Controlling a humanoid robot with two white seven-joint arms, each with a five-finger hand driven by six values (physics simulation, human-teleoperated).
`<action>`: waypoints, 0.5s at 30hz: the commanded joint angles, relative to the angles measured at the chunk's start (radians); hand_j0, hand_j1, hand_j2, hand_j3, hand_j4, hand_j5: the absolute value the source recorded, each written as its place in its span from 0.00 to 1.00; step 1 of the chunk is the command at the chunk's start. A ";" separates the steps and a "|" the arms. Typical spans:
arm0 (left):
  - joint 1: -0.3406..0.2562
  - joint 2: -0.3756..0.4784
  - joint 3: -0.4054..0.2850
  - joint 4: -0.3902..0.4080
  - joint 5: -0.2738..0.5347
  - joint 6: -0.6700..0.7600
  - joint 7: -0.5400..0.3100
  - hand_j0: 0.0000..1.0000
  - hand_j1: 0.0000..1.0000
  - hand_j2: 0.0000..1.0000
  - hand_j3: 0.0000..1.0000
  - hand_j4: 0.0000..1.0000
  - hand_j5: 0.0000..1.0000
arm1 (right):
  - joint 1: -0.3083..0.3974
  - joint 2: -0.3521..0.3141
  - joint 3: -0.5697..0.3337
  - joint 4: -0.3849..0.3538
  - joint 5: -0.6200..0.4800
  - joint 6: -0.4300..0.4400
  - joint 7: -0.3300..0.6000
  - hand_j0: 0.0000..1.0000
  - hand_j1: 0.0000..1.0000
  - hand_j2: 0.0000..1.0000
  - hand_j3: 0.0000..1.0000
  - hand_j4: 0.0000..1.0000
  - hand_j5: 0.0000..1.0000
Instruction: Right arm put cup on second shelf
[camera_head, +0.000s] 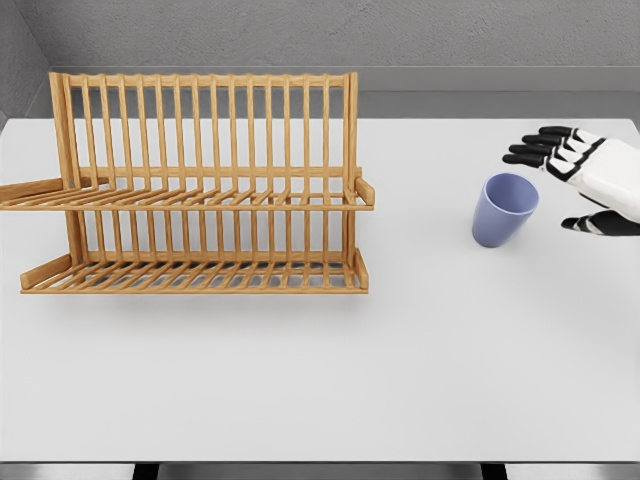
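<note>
A blue-violet cup (503, 209) stands upright on the white table (320, 380), right of the middle. Just to its right my right hand (556, 186) hovers with fingers spread and thumb low, a small gap from the cup, holding nothing. The wooden two-tier dish rack (200, 190) stands at the left, with an upper shelf (190, 198) and a lower shelf (195, 277), both bare. My left arm does not show.
A grey wall runs behind the table's far edge. The rack's right end lies about a hand's width left of the cup. Bare tabletop stretches in front of the rack and cup.
</note>
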 joint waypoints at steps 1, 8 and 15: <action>0.000 0.000 0.000 0.000 -0.001 0.000 0.000 1.00 1.00 1.00 1.00 1.00 1.00 | -0.002 -0.004 0.005 -0.003 -0.007 0.001 0.000 1.00 1.00 1.00 1.00 1.00 1.00; 0.000 0.000 0.000 0.000 0.001 0.000 0.000 1.00 1.00 1.00 1.00 1.00 1.00 | 0.014 -0.090 -0.003 0.020 -0.018 0.001 0.118 1.00 1.00 1.00 1.00 1.00 1.00; 0.000 0.000 0.000 0.000 -0.001 0.000 0.000 1.00 1.00 1.00 1.00 1.00 1.00 | -0.112 -0.070 -0.087 0.025 -0.025 0.001 0.484 1.00 1.00 1.00 1.00 1.00 1.00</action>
